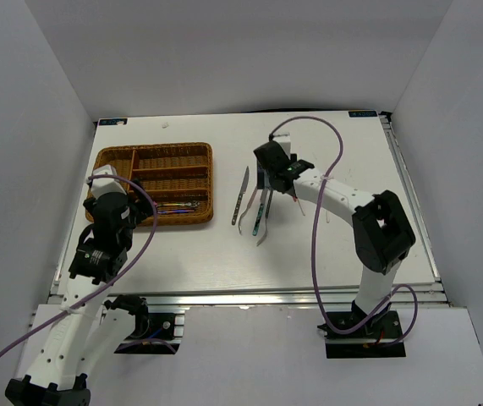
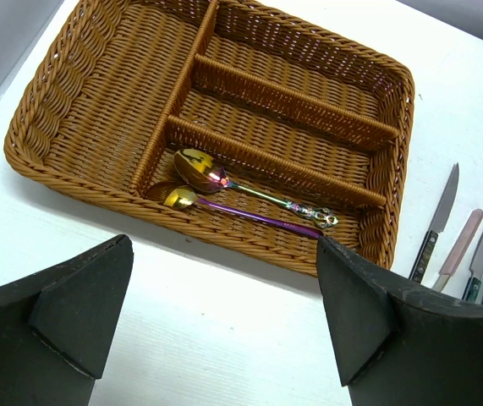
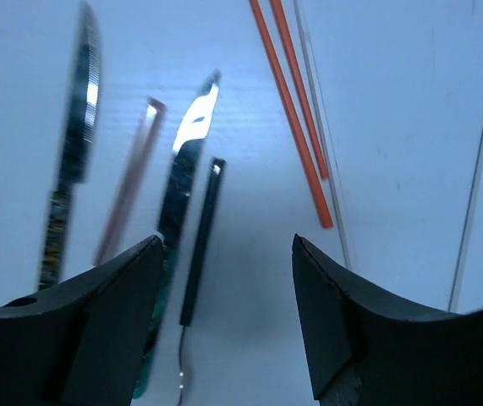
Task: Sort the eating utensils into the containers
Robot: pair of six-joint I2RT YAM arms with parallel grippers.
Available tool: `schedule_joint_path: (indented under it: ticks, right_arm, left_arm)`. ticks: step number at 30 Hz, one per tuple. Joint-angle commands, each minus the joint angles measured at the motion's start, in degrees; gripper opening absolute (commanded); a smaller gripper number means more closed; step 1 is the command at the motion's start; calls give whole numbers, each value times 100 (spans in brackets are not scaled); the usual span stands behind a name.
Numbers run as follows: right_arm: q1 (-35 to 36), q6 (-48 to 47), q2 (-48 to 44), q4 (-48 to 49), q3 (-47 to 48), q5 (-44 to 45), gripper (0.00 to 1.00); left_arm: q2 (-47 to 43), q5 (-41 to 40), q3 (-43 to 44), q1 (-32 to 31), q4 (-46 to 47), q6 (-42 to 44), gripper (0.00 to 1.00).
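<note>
Now I hold both pairs of jaws apart, empty.
My left gripper (image 2: pixel 224 309) sits lower-frame under the rectangular brown woven wicker tray (image 2: pixel 55 93); right gripper (image 3: pixel 227 304) lower-frame, slim silver knives (image 3: pixel 85 101) upper left.

We count one tray (image 2: pixel 46 161), split into four compartments (image 2: pixel 283 127): three long and one crosswise. Two spoons (image 2: pixel 199 165) lie in it. On the table (image 1: pixel 351 245) we count two knives (image 3: pixel 80 101) with bright blades, one pink piece (image 3: pixel 127 190), one dark piece (image 3: pixel 203 245), two chopsticks (image 3: pixel 288 101) and two pale sticks (image 3: pixel 478 169). We cannot tell what kind the pink and dark pieces are.
</note>
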Motion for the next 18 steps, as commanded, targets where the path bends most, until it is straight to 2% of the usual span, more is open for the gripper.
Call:
schedule_joint_path:
  ticks: [1, 4, 15, 18]
  right_arm:
    - [-249, 700, 67, -89, -412, -351, 66]
    - [-303, 691, 234, 150, -563, -634, 63]
    - [-294, 1103, 726, 54, -325, -767, 60]
    - [-294, 1209, 796, 106, -378, -837, 54]
  left_arm:
    - [-29, 86, 14, 33, 70, 11, 98]
    - [-20, 112, 5, 42, 79, 28, 98]
    - [50, 165, 5, 33, 79, 37, 98]
    - [68, 192, 5, 42, 87, 46, 98]
